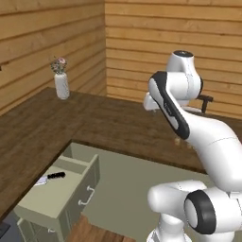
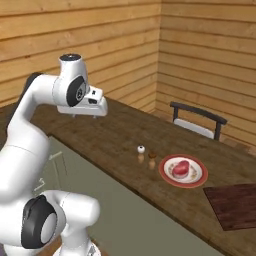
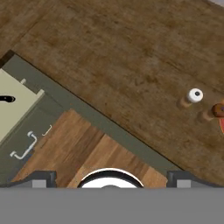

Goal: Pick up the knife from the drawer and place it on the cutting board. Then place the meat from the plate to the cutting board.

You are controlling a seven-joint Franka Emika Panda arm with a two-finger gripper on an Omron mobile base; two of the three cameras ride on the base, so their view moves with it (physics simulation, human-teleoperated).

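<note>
Left base view: the knife (image 1: 50, 177) lies in the open drawer (image 1: 56, 198). Right base view: the meat (image 2: 181, 168) sits on the plate (image 2: 168, 178), beside the cutting board (image 2: 231, 205) on the tabletop (image 2: 120, 132). Hand view: fingers (image 3: 41, 178) spread wide, holding nothing

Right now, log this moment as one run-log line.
knife: in open drawer | meat: on plate | cutting board: bare | gripper: above counter, holding nothing, jaw state unclear | stage: knife pick not begun
</note>
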